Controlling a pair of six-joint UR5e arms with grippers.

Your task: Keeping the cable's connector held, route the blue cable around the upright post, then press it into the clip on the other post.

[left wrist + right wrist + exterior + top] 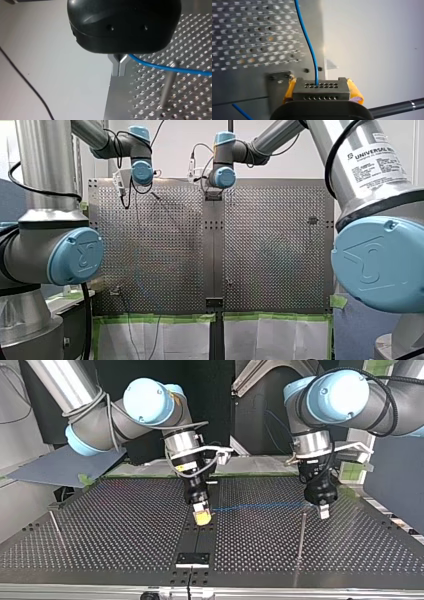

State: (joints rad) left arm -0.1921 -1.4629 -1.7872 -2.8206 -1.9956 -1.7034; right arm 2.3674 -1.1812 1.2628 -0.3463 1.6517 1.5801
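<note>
The perforated table [100,525] fills the scene, and both arms reach down to it in the top view: my right arm [115,415] comes in at that view's left and my left arm [350,400] at its right. My right gripper [202,516] hangs close over the table near the middle seam, its yellow pads [354,91] showing. My left gripper [323,510], black with metal fingers [119,67], hangs low over the table at the top view's right. The blue cable [260,506] runs nearly straight and level between the two grippers, just above the table surface. In the right wrist view the yellow pads are closed on either side of a grey connector [321,89] with rows of small holes, and the cable leaves the connector's top face and runs away over the table. In the left wrist view the metal fingers are pressed together on the cable, which comes out from between them and passes to one side. There it crosses the top of an upright post [168,86] that stands just beside the gripper; whether cable and post touch I cannot tell. In the top view this post stands on the near side of my left gripper. A second thin post [55,527] stands well apart at the top view's far left edge, tilted in that view, with a small head at its top that is too small to make out.
</note>
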